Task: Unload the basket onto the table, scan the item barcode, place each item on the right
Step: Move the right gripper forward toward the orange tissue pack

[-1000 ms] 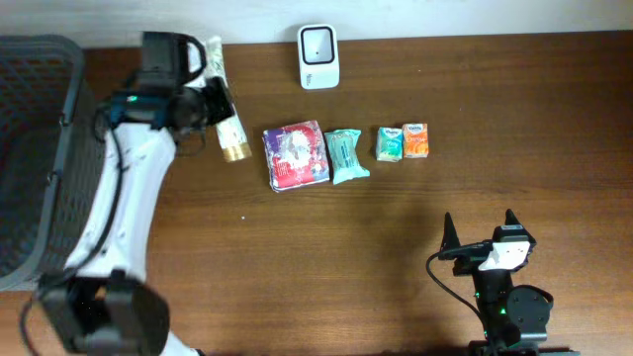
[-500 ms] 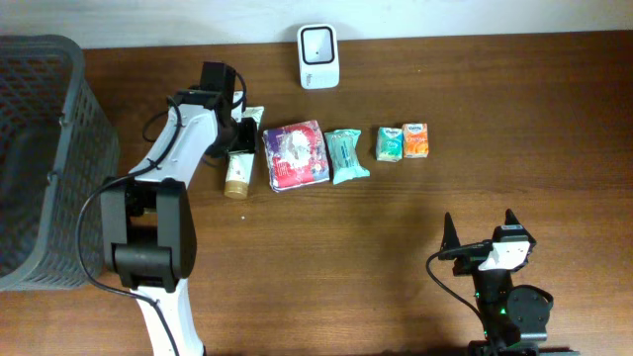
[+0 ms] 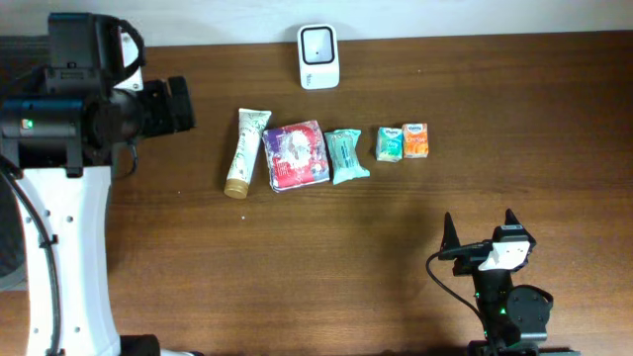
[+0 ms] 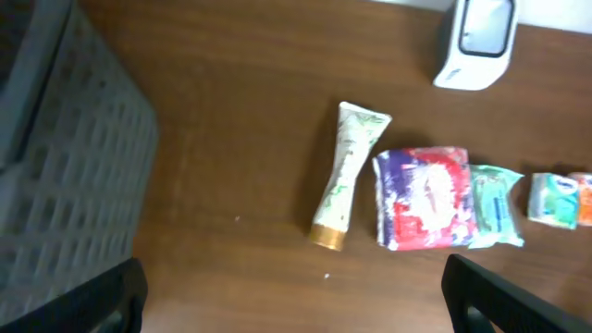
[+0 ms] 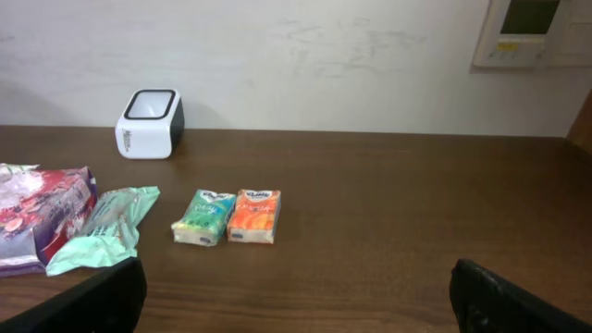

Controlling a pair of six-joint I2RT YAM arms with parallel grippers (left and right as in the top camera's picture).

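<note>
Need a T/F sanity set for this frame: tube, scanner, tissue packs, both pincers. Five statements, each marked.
1. The tube lies flat on the table next to the red and purple packet. True.
2. The left pincer grips the tube. False: it is open and empty, well above the tube.
3. The orange tissue pack sits right beside the green tissue pack. True.
4. The scanner stands in the row between the tube and the packet. False: it stands apart from the row, by the table's far edge.
5. The right pincer is shut. False: it is open, holding nothing.
</note>
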